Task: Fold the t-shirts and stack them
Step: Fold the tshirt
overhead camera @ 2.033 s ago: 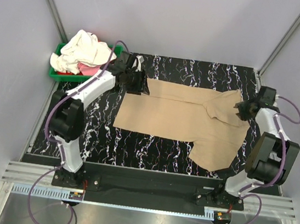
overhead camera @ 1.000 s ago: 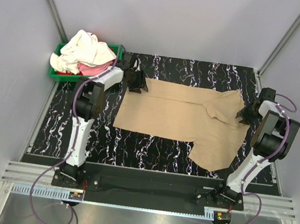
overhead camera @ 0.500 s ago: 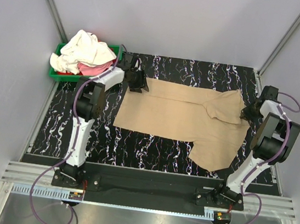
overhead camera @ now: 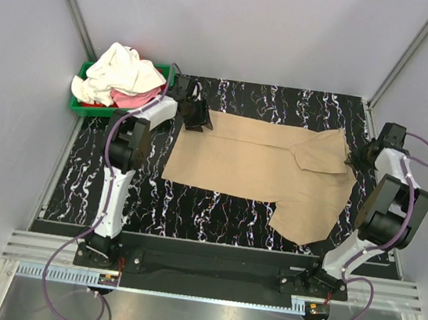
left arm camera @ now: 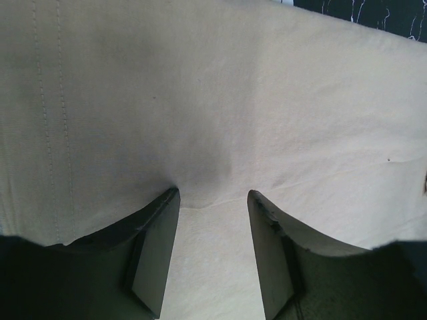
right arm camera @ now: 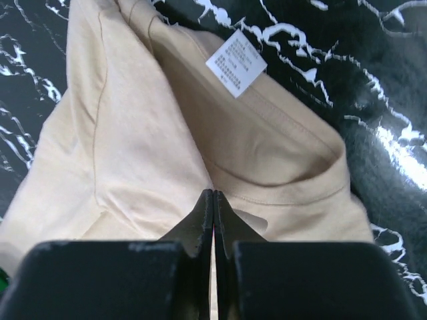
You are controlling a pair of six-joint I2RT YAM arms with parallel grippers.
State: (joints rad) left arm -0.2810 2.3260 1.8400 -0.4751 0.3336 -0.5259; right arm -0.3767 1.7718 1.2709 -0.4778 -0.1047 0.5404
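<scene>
— What takes up the most room?

— The black marbled table (overhead camera: 215, 208). The tan t-shirt (overhead camera: 253, 165) lies spread flat across its middle, its hem toward the left arm and its collar toward the right, with one sleeve hanging toward the near edge.

— And the other shirts?

— Both sit in the green bin (overhead camera: 87, 108) at the far left corner. The cream-white t-shirt (overhead camera: 119, 69) is heaped on top and the pink-red t-shirt (overhead camera: 131, 99) peeks out beneath it.

— The left gripper (left arm camera: 212, 197)?

— Its jaws are partly open. The fingers press down on the shirt's hem end with cloth lying between them, but nothing is clamped.

— The right gripper (right arm camera: 213, 195)?

— Its jaws are pressed fully together, tips at the collar (whether any fabric is pinched, I cannot tell).

— Anything smaller?

— A white label (right arm camera: 235, 63) inside the neckline.
</scene>
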